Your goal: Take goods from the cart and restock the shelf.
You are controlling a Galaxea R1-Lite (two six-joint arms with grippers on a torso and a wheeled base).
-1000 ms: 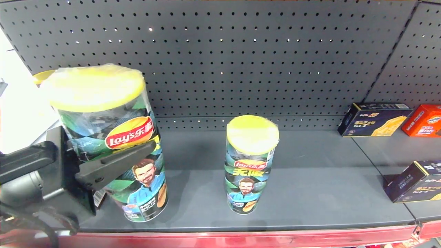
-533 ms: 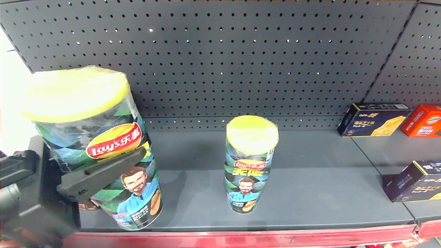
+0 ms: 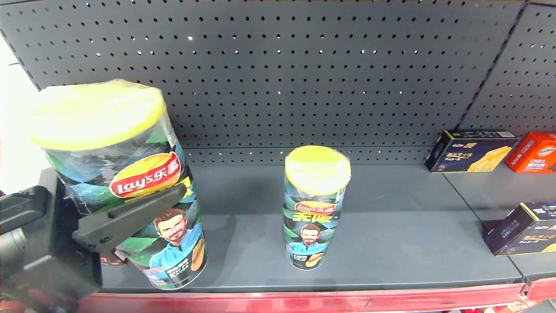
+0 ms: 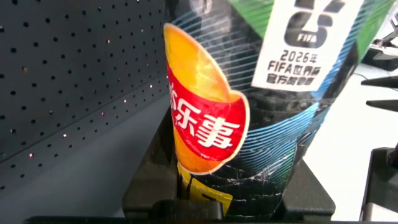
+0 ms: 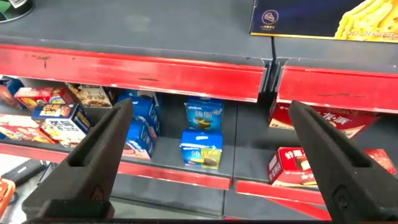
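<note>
a tall chip can (image 3: 130, 143) with a yellow lid is pinched around its middle by the left gripper (image 3: 152, 187), at the near left end of the shelf (image 3: 391, 234). the can is tilted a little, its top leaning to the left; whether its base rests on the shelf cannot be told. one dark finger (image 3: 130, 215) is seen lying across the front of the label. a second chip can (image 3: 313, 208) is stood upright near the middle of the shelf, well apart from the held one, to its right. a grey pegboard (image 3: 304, 78) is seen behind both. on the neighbouring shelf section at the right, a dark box (image 3: 471, 151) and an orange box (image 3: 533, 152) are laid at the far side, and another dark box (image 3: 519, 228) lies nearer. the right gripper (image 5: 210, 106) is held with its fingers spread wide and nothing between them, in front of a red shelf edge (image 5: 155, 71), below which blue boxes (image 5: 202, 134) are stocked.
</note>
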